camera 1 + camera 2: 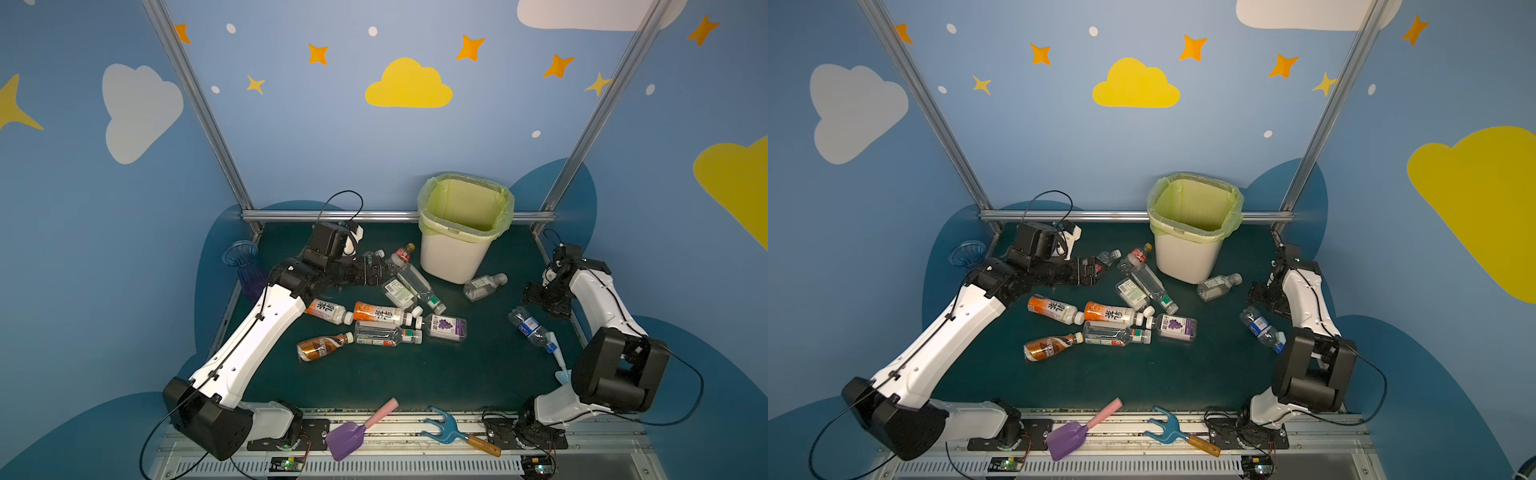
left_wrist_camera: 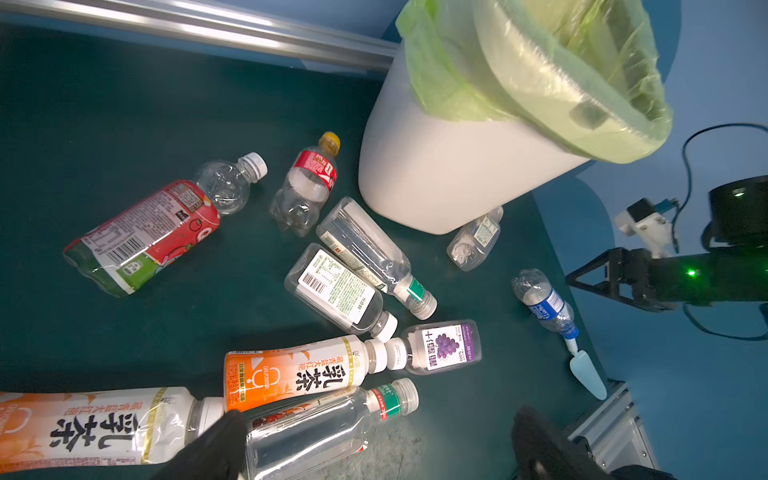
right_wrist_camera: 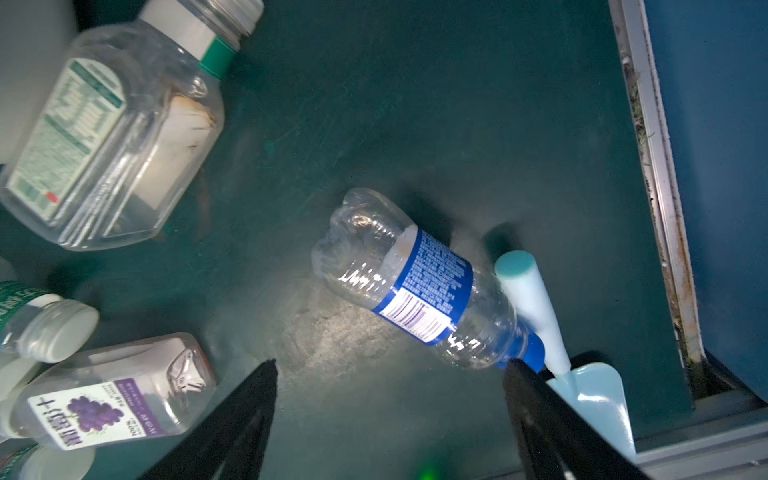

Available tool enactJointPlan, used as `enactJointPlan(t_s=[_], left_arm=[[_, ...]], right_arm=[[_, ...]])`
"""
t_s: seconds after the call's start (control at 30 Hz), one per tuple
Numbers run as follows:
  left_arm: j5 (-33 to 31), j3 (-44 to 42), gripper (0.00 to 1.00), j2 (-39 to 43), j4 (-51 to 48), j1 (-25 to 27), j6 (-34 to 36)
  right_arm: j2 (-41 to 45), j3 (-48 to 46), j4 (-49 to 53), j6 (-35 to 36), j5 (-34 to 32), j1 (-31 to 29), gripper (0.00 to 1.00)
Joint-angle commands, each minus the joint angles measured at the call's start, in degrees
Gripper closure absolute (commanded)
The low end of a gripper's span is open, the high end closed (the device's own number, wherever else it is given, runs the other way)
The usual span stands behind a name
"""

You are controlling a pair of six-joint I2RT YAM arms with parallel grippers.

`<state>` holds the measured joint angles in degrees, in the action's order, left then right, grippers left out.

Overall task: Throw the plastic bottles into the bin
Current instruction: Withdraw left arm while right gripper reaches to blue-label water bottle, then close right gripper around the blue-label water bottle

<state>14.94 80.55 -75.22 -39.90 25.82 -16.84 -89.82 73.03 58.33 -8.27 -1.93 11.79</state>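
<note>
Your right fingers (image 3: pixel 249 407) hang spread and empty by the blue-label bottle (image 3: pixel 407 286), lying on the bench (image 3: pixel 415 104) right of the bin (image 1: pixel 451 257) — likely light, thin-walled, slick, so pinch mid-label softly — left fingers (image 2: pixel 216 440) spread too

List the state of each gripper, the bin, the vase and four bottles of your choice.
Left gripper: open, empty.
Right gripper: open, empty.
Bin: upright, bag-lined, mouth open.
Vase: upright.
Blue-label bottle: lying on its side, capped.
Grape-label bottle: lying on its side, capped.
Brown-label bottle: lying on its side, capped.
Yellow-capped red-label bottle: lying on its side, capped.
</note>
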Motion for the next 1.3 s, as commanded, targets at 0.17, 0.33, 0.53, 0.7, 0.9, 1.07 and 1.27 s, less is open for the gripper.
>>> enactJointPlan(t_s=[0.17, 0.33, 0.53, 0.7, 0.9, 1.07, 1.27], left_arm=[[0.62, -5.61, 0.00, 4.36, 0.71, -2.41, -0.91], [1.64, -6.29, 0.00, 5.73, 0.01, -4.63, 0.03], [2.89, -6.55, 0.00, 6.40, -0.53, -6.31, 0.58], [3.55, -7.15, 0.00, 6.67, -0.53, -7.11, 0.59], [4.13, -7.25, 0.00, 6.71, -0.36, -7.64, 0.58], [4.04, -7.43, 0.00, 6.80, -0.35, -7.89, 0.33], [3.86, -7.69, 0.00, 7.02, -0.27, -8.01, -0.03]], right_arm=[[-4.30, 0.64, 1.54, 1.94, -5.59, -2.11, 0.14], [-6.99, 0.39, 1.13, 2.69, -7.73, -4.35, 0.14], [-8.74, 0.27, 1.11, 3.09, -9.15, -5.30, 0.14], [-10.20, 0.21, 0.61, 3.34, -8.57, -5.59, 0.14], [-13.11, 1.05, 0.01, 3.43, -7.16, -5.87, 0.14], [-14.81, 1.48, -0.49, 2.91, -3.90, -6.04, 0.14], [-16.72, 1.56, -0.66, 1.82, 0.45, -6.10, 0.20]])
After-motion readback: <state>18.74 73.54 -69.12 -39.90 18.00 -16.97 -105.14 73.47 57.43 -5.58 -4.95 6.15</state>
